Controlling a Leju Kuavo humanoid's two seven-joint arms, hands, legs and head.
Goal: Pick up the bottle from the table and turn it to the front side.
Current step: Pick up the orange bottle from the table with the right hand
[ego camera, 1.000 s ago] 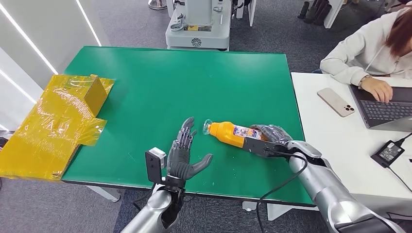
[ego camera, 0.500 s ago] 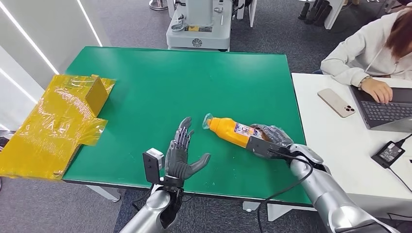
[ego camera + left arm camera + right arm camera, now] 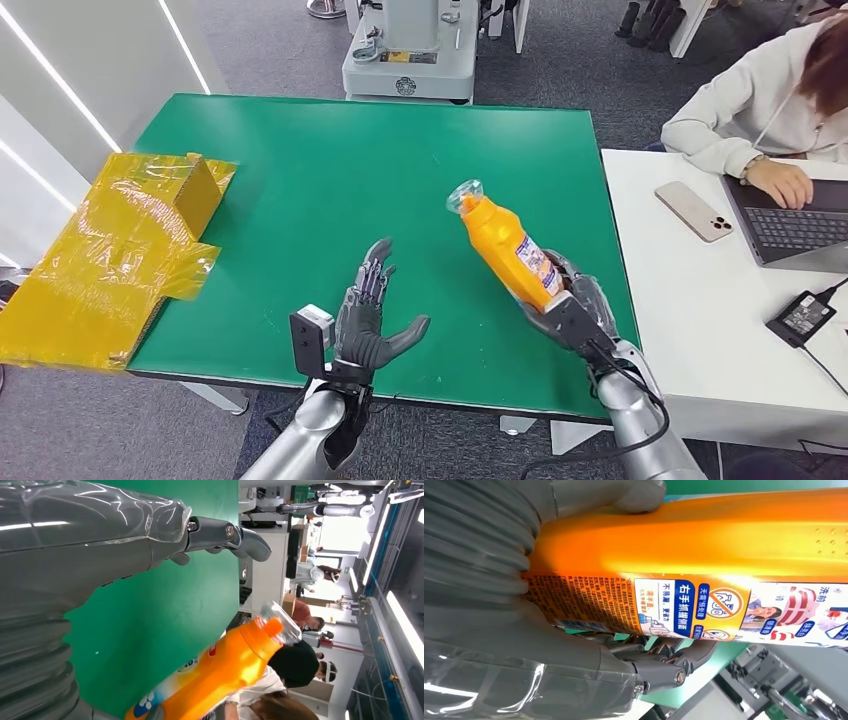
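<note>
From the head view, I have the orange detergent bottle lifted off the green table, gripped at its base end by my right hand. Its long axis tilts steeply, clear cap up and away from me, leaning toward my left. My left hand hovers near the table's front edge with palm facing right and fingers close together, holding nothing.

In the left wrist view, the bottle hangs above the green surface, apart from my left hand's fingers.

In the right wrist view, my right hand's fingers wrap under the bottle, thumb over it; the printed label shows.

I judge pickup done and turning in hand; next calls for rotating about the long axis without slackening the grip.
</note>
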